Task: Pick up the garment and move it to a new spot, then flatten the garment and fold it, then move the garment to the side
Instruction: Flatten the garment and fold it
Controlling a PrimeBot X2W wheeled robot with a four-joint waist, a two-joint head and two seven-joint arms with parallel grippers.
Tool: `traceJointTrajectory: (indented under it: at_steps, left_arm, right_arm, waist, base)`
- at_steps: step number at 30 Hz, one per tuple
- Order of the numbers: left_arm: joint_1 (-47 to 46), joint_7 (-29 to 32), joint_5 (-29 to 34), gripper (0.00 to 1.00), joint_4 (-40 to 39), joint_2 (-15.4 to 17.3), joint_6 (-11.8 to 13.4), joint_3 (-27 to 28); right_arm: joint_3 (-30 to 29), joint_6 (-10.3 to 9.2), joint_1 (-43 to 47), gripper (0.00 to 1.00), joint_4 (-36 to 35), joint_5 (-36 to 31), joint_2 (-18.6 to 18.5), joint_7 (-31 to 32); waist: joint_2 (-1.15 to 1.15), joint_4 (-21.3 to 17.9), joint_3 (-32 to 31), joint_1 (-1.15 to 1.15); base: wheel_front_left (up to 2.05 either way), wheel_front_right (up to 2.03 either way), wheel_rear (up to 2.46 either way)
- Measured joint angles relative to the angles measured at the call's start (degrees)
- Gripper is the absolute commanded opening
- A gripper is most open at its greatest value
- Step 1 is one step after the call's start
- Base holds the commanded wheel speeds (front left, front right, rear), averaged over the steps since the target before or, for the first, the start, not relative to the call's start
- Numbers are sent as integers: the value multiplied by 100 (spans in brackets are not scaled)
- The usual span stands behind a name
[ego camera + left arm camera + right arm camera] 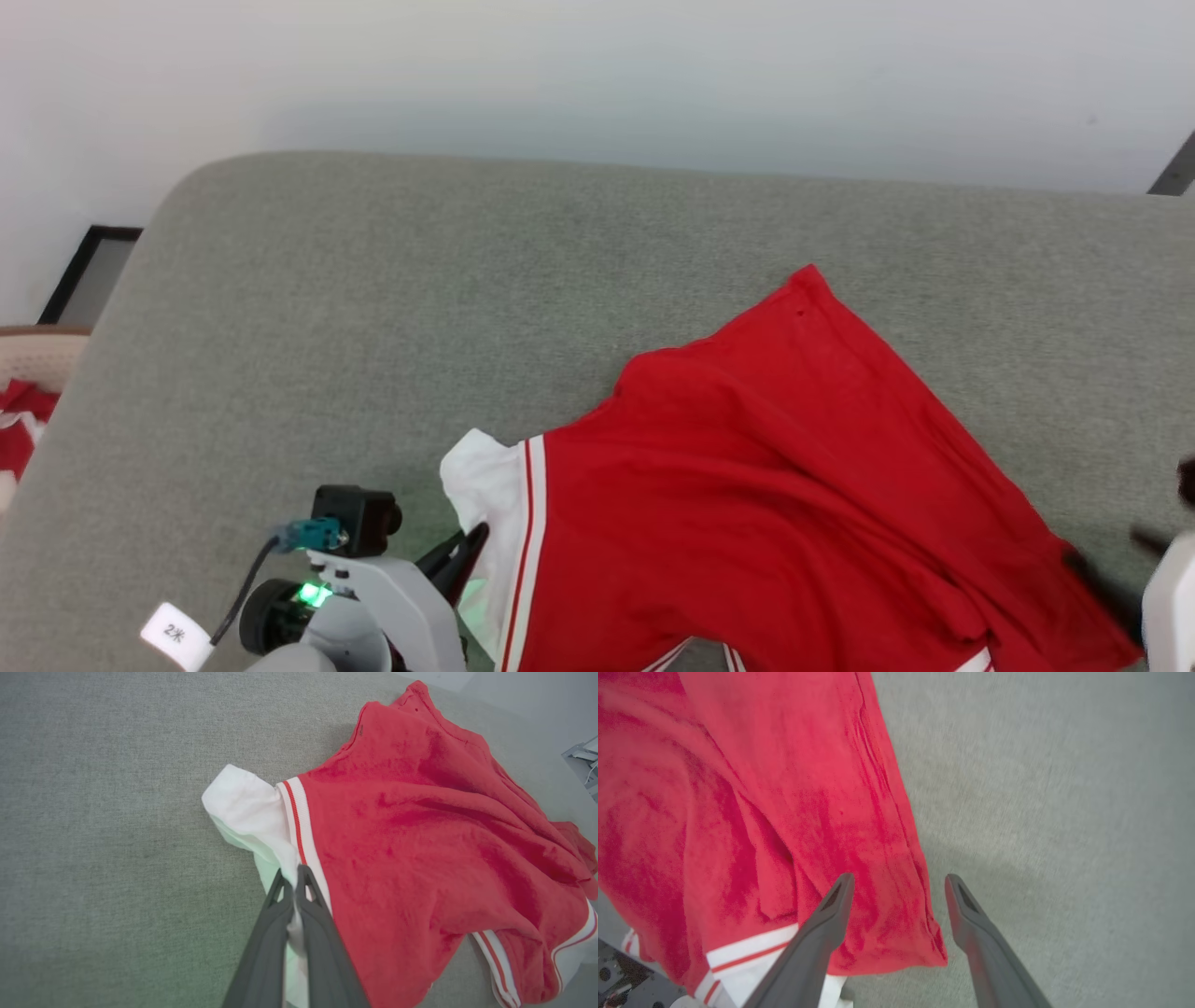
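A small white tag (pixel 175 636) at the lower left reads, it seems, "2米".

Lost the lower edge of the garment (pixel 766 485) past six o'clock in the head view. Made out the right gripper (pixel 1167 511) as a dark blur at four o'clock.

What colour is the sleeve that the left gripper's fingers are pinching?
The sleeve is white, with red-striped trim; clearest in the left wrist view.
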Motion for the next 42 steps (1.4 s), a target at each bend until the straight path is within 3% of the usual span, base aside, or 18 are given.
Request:
traceJointTrajectory:
  at_steps: [4, 7, 19, 26, 36, 37, 38, 39, 42]
  left_arm:
    - [-34, 3, 0, 0, -47, -60, -2, -23]
    - [-121, 11, 5, 0, -77, -132, -30, -38]
    - [-822, 82, 211, 0, 54, -672, -347, -271]
    - [-1152, 77, 320, 0, 327, -1022, -584, -425]
    - [-1359, -5, 331, 0, 657, -1261, -787, -485]
    - [-1362, -5, 331, 0, 691, -1266, -793, -489]
    - [-1365, -7, 330, 0, 716, -1270, -809, -488]
    - [-1370, -7, 331, 0, 738, -1269, -812, -491]
    - [-1418, -2, 331, 0, 809, -1258, -835, -490]
  right_arm:
    - [68, 0, -487, 100, -406, -178, -32, -265]
    - [316, 0, -1029, 100, -263, -207, -44, -689]
    - [2126, 0, -3877, 100, 2513, -18, -412, -1941]
    - [3152, 0, -4980, 100, 4058, 428, -420, -1758]
    - [4090, 0, -5792, 100, 5310, 1124, -428, -1192]
    - [4133, 0, -5869, 78, 5408, 1205, -430, -1037]
    - [4216, -3, -5943, 7, 5444, 1280, -432, -873]
    - [4267, -5, -6009, 0, 5490, 1361, -437, -746]
    - [4402, -4, -6171, 0, 5576, 1518, -436, -589]
  waist:
    - [0, 96, 64, 0]
    - [0, 178, 155, 0]
    - [0, 781, 666, 0]
    - [0, 1250, 978, 0]
    - [0, 1747, 1386, 0]
    - [0, 1778, 1412, 0]
    - [0, 1806, 1437, 0]
    - [0, 1827, 1459, 0]
    - [0, 1840, 1495, 0]
  base:
    - [0, 0, 0]
    - [0, 0, 0]
    - [0, 0, 0]
    - [0, 0, 0]
    - [0, 0, 0]
    - [0, 0, 0]
    - [0, 0, 0]
    - [0, 0, 0]
    - [0, 0, 0]
